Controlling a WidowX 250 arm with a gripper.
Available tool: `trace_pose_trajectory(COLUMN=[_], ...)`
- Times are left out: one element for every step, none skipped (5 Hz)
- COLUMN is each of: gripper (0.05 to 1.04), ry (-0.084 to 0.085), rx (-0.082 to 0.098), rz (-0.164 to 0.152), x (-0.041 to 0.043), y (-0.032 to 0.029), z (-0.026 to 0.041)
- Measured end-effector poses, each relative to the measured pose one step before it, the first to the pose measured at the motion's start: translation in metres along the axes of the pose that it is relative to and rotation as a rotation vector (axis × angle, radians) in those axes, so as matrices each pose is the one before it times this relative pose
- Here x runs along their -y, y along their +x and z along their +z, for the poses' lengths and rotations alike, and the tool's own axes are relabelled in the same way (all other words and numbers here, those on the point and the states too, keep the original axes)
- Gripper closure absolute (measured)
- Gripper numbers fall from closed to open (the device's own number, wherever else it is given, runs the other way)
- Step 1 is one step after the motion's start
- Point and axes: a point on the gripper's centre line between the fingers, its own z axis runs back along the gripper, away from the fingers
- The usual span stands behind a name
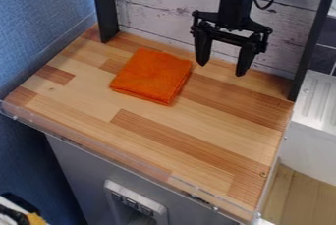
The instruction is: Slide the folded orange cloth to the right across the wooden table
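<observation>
Orange folded cloth (152,76) lies to the camera's left of the black gripper (222,69) and a little nearer the camera, so the way from the tool to it runs mostly sideways, with a slight slant forward. Its right-hand back corner is the part closest to the gripper, near the left finger but apart from it. The cloth is close to square, with no clear long axis; its sides sit turned against the picture's edges, and stacked layers show along the border facing the camera. It lies flat on the striped wooden worktop (151,145), while the gripper hangs over the back part of that surface, seemingly above the level of the cloth, though how high is hard to judge. The two fingers are spread well apart and point down, one to the left and one to the right as the camera sees them, with nothing between them. Behind the tool stands a white plank backboard (164,8); a dark post (105,13) rises to its left, beyond the cloth, and another post (312,37) to its right. Farther right of the gripper, past the worktop's edge, is a white ribbed unit (322,101).
</observation>
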Motion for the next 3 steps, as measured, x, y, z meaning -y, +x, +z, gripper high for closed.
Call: trace_pose_trajectory(gripper=[0.084, 0.085, 0.088], ry=[0.0007, -0.002, -0.0025], rx=[0.0016, -0.0063, 0.0216], rz=[-0.0358, -0.0498, -0.0631], x=[-0.00326, -0.01646, -0.01787], y=[-0.00168, -0.00497, -0.00042], z=[-0.0073, -0.01369, -0.00782])
